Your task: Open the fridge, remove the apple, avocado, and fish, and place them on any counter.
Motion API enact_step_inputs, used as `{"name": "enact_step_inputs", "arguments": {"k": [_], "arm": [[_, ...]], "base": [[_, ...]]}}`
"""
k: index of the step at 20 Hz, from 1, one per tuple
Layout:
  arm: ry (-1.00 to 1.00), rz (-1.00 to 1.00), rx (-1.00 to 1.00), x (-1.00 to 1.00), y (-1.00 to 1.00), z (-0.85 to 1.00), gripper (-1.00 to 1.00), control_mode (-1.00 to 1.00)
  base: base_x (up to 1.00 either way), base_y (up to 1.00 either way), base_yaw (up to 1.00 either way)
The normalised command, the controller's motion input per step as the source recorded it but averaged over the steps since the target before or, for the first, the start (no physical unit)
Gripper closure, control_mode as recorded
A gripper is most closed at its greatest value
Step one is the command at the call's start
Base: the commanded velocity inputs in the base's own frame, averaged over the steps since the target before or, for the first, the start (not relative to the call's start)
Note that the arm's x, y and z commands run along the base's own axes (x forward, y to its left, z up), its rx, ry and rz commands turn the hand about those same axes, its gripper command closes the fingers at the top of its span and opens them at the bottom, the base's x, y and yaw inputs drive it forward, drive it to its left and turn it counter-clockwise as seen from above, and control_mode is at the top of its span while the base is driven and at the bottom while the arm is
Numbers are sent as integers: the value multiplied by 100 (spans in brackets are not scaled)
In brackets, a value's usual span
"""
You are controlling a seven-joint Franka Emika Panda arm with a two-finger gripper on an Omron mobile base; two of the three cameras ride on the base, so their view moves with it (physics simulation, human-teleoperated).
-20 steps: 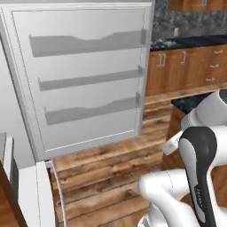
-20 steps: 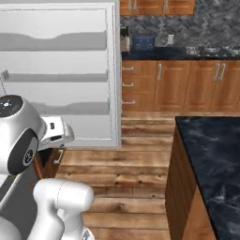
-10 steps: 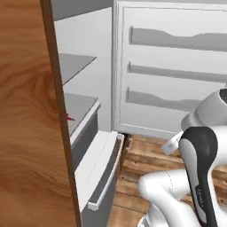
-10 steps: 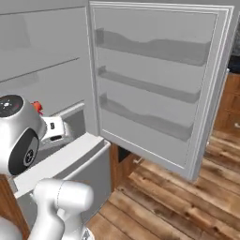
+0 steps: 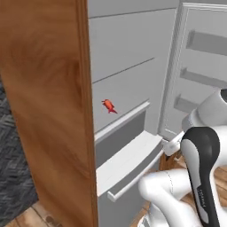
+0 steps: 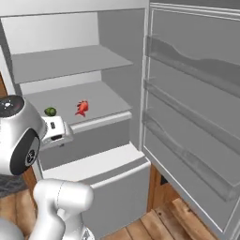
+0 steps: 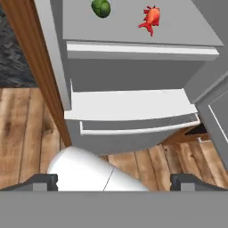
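Red-orange fish (image 6: 82,108), dark green avocado (image 6: 50,111)

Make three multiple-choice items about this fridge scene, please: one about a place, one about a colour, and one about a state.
1. Where does the fish lie?
A. on the wooden floor
B. on a shelf inside the fridge, beside the avocado
C. in a rack on the fridge door

2. What colour is the fish?
A. red-orange
B. blue
C. white

3. How does the fridge door stand?
A. shut
B. taken off
C. swung wide open

Answers:
1 B: the right base view and the hand view show the fish and the avocado apart on the same grey shelf.
2 A: the fish is bright red-orange in all three views.
3 C: the right base view shows the door's inner racks and the shelves inside.
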Motion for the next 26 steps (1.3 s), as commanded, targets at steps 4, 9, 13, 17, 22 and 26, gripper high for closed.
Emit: {"name": "enact_step_inputs", "arguments": {"k": [4,9,13,17,22,26], "arm": [[0,0,0,0,0,0,-100,100],[0,0,0,0,0,0,-100,100],[0,0,0,0,0,0,-100,100],[0,0,0,0,0,0,-100,100],[0,0,0,0,0,0,-100,100],[0,0,0,0,0,0,-100,100]], "base": [[14,-65,44],[19,-14,49],[18,-6,48],[27,-21,24],[20,-43,8],[0,-37,5]]}}
